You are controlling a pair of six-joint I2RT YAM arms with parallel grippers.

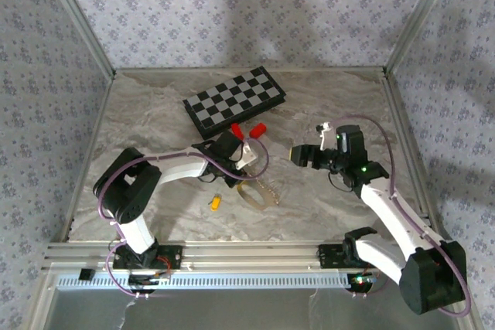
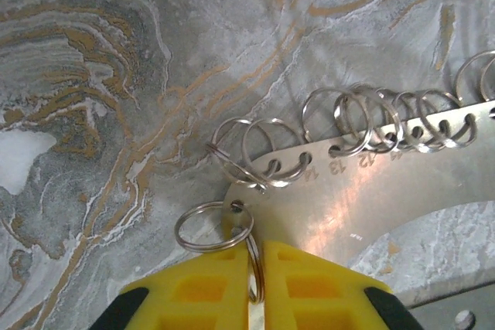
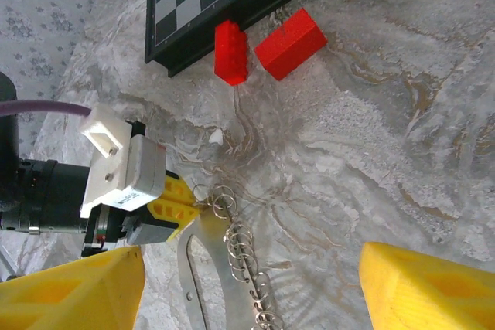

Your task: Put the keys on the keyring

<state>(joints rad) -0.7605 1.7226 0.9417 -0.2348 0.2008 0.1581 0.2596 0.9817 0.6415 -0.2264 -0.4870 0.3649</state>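
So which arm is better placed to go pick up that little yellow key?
Right, probably: the right jaws stand open and empty, while the left jaws are shut on the keyring. The key lies nearer the left arm, though, so it's a longer reach.

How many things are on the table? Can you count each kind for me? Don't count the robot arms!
Red blocks: 2
Chessboard: 1
Yellow key: 1
Keyring: 1
Total: 5
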